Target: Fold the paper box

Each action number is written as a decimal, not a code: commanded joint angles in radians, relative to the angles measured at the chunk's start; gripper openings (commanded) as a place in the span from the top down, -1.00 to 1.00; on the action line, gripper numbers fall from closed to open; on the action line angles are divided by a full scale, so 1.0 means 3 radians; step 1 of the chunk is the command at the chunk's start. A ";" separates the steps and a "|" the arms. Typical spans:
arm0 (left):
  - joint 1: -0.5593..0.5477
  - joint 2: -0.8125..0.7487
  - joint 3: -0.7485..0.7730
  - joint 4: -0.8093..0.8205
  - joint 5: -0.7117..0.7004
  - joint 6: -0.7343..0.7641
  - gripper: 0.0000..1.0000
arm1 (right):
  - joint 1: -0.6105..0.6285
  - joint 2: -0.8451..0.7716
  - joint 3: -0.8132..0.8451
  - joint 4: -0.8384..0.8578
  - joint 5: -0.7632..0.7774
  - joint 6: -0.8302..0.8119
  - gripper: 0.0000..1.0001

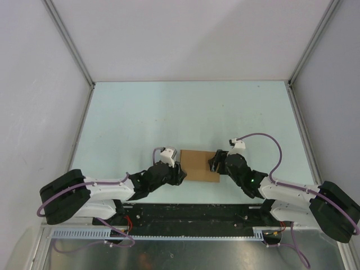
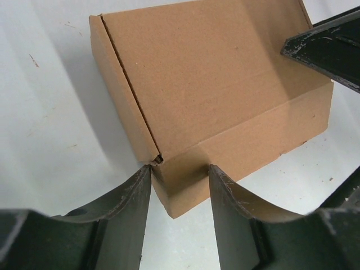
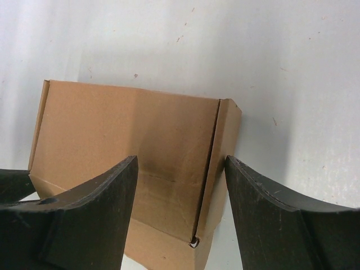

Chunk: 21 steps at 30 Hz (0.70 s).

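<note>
The left gripper (image 2: 180,175) is standing spread around a corner of the paper box (image 1: 199,165), the right gripper (image 3: 180,169) gaping likewise around the opposite end. The box, lying between them, is looking light, thin and crushable, so I'd be pinching its creased edges gently; a pale green table (image 1: 169,112) is carrying it, white panels (image 1: 185,39) closing round.

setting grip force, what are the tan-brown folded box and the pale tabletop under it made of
The tan-brown folded box looks like thin matte cardboard: fibrous unprinted faces, sharp creases, a tucked flap. The pale tabletop looks smooth and hard, with small scuffs; plastic or coated board, I cannot tell.
</note>
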 commanded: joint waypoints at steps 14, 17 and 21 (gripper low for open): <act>-0.0114 0.0286 0.0182 0.0071 -0.0386 0.0274 0.17 | -0.0023 0.0066 0.0058 0.0116 -0.0016 0.0006 -0.36; -0.0114 0.0301 0.0187 0.0071 -0.0411 0.0274 0.18 | -0.0028 0.0060 0.0058 0.0106 -0.0016 0.0001 -0.36; -0.0124 0.0372 0.0203 0.0071 -0.0473 0.0309 0.21 | -0.0023 0.0055 0.0058 0.0101 -0.0016 0.0001 -0.36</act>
